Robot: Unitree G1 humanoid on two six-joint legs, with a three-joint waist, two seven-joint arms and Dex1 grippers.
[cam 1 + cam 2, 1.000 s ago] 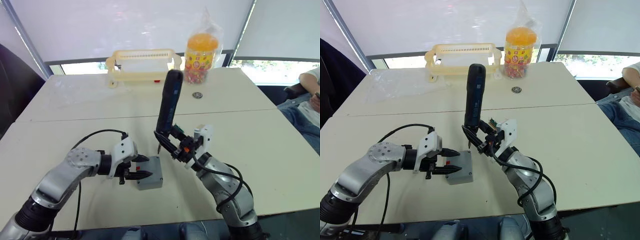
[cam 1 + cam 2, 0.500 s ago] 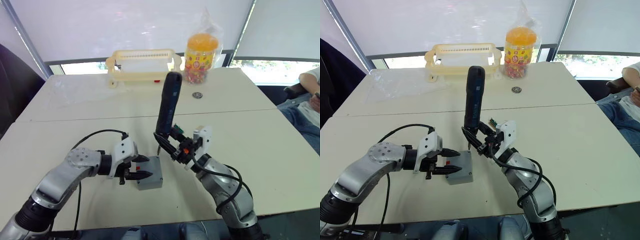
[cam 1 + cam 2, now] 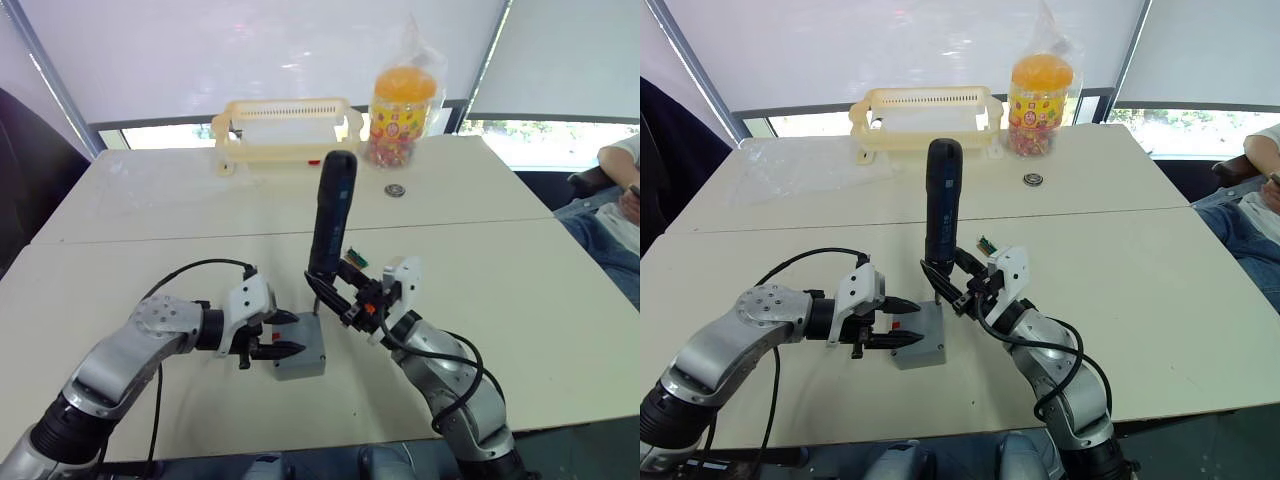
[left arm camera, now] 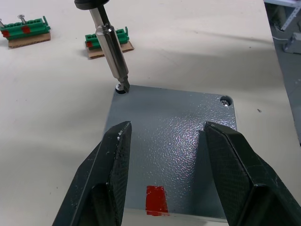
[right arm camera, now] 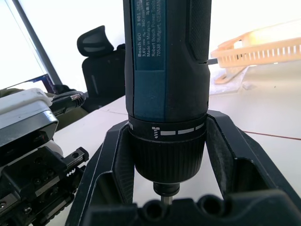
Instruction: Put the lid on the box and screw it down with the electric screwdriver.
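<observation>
Over the past second the right gripper (image 3: 945,290), clamped on the electric screwdriver (image 3: 942,205), has held it upright and lowered its bit slightly at the lid's (image 4: 169,141) 11 o'clock corner screw, ready to drive, while the open-fingered left gripper (image 3: 285,338) hovers over the box (image 3: 300,347) at the table's (image 3: 560,290) 6 o'clock edge.

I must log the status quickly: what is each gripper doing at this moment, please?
Left gripper: jaws open, both above the lid, not clamped.
Right gripper: jaws shut on the electric screwdriver, its bit at a lid corner screw.
</observation>
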